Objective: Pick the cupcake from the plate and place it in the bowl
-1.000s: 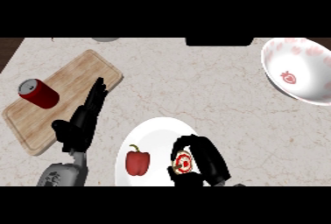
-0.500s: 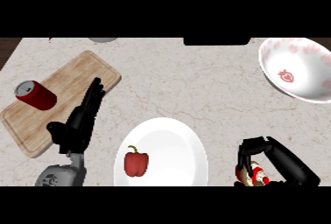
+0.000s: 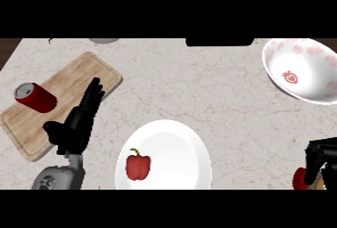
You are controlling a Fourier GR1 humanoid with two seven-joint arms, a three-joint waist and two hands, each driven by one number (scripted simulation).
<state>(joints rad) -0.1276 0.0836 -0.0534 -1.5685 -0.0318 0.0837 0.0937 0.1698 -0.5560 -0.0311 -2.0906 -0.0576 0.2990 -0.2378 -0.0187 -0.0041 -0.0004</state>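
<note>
right black hand [image 3: 320,156] curled round red-and-tan cupcake [image 3: 301,177], near right, off the white round plate [image 3: 174,147] | left black hand [image 3: 77,121] open, resting | risk: carried low, we clip the far-right white strawberry-print bowl [image 3: 276,75] at its rim

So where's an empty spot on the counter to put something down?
The biggest bare patch of counter lies between the cutting board, the bowl and the plate. Another runs between the plate and the right hand holding the cupcake. The left is crowded: board, can, left hand.
</note>
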